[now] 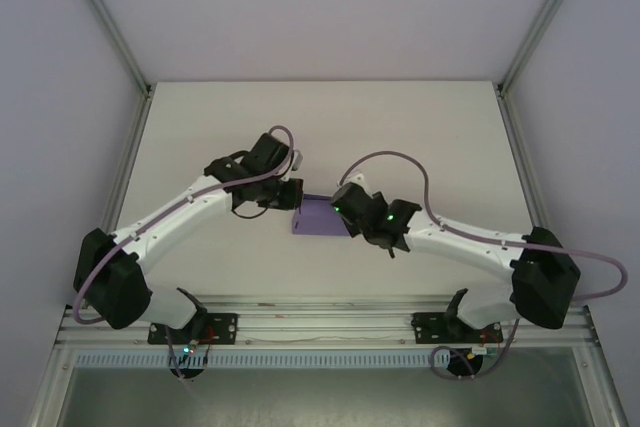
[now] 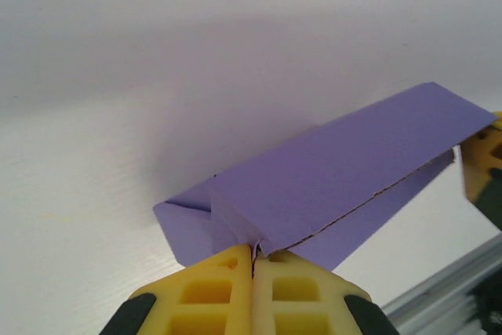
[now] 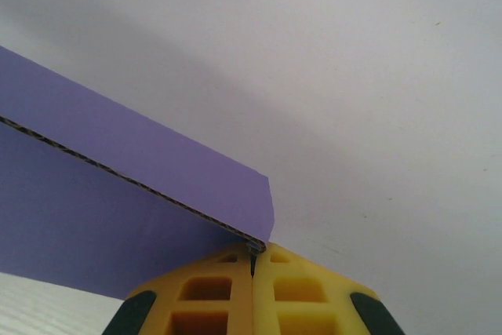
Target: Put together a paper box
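Purple paper box [image 2: 345, 166], folded, pinched by left gripper [image 2: 252, 259], right gripper [image 3: 252, 260].

a robotics lab test cell, bare white table [image 1: 320, 127], plain white walls [image 1: 320, 7] on three sides, aluminium frame posts [image 1: 105, 17], left robot arm [image 1: 170, 215] and right robot arm [image 1: 470, 242] bolted to a metal rail [image 1: 320, 322], looping lilac cables [image 1: 390, 154]
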`<state>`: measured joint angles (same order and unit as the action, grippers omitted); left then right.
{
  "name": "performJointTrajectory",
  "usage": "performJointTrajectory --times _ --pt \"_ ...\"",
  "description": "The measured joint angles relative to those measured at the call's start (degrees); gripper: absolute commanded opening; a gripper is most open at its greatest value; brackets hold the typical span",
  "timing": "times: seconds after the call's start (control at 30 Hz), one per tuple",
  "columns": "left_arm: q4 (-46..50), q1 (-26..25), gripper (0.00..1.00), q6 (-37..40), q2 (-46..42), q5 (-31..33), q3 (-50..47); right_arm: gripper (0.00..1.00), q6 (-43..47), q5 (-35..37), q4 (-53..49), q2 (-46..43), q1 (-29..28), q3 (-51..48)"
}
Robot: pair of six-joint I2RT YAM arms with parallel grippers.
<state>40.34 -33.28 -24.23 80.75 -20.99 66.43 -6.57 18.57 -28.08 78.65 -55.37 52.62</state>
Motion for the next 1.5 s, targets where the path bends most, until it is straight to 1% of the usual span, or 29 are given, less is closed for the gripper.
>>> performJointTrajectory --times 0.07,0.23,0.3,0.37,0.43,0.53,0.57,0.7,0.8,0.83,0.9,1.0,1.1,1.23,1.3,1.37,1.5 --pt "0.42 0.09 0.0 -1.07 0.0 -1.73 0.55 0.0 0.9 2.49 -0.15 0.7 -0.96 0.0" --pt "0.85 1.64 0.0 -4.22 0.15 -7.5 1.03 0.0 2.8 5.79 -0.74 1.25 -2.19 -0.13" --pt "0.92 1.95 0.01 -4.57 0.15 -8.31 1.03 0.0 3.13 6.8 -1.01 1.55 -2.73 -0.13" --pt "1.92 1.88 0.13 -4.24 0.17 -6.58 1.29 0.0 3.32 7.17 -1.03 1.55 -3.04 -0.15" --pt "3.21 1.68 0.4 -2.73 0.24 -3.74 1.57 0.0 3.52 7.08 -0.55 1.53 -3.41 -0.15" --pt "4.17 1.22 0.53 -0.13 0.24 1.7 1.46 0.0 3.69 6.67 -0.44 1.42 -3.63 -0.15" --pt "4.24 1.01 0.54 0.92 0.24 3.32 1.4 0.0 3.72 6.45 -0.42 1.36 -3.63 -0.15" --pt "3.89 -0.87 0.55 4.7 -0.26 9.64 0.26 0.0 3.72 5.66 -0.42 1.31 -3.63 -0.13" --pt "2.71 -1.79 0.53 7.74 -1.33 11.89 -1.55 0.0 3.76 5.07 -0.44 1.2 -3.63 -0.04" --pt "1.9 -1.88 0.51 8.59 -1.64 12.52 -2.21 0.0 3.78 4.87 -0.42 1.18 -3.63 0.04" --pt "0.44 -1.99 0.41 9.99 -1.97 14.05 -3.41 0.0 3.93 4.09 -0.42 1.07 -3.63 0.22" --pt "-1.62 -1.99 0.35 11.61 -2.01 16.72 -5.05 0.0 3.91 3.06 -0.42 0.68 -3.63 0.24" --pt "-3.61 -2.27 0.35 12.61 -2.01 17.73 -6.27 0.0 3.93 2.03 -0.42 0.24 -3.63 0.24" --pt "-6.78 -3.96 0.35 14.38 -3.1 18.82 -8.85 0.0 3.93 1.25 -0.5 -0.04 -3.61 0.24" --pt "-7.19 -4.63 0.35 15.89 -4.09 18.97 -9.62 0.0 3.93 0.9 -0.68 -0.2 -3.56 0.24" --pt "-7.39 -4.9 0.31 17.31 -4.7 18.97 -9.66 0.0 3.93 0.63 -0.72 -0.37 -3.34 0.24" --pt "-7.87 -5.05 0.31 20.37 -4.98 19.58 -9.6 0.0 4.15 -1.36 -0.66 -1.18 -2.84 0.22"
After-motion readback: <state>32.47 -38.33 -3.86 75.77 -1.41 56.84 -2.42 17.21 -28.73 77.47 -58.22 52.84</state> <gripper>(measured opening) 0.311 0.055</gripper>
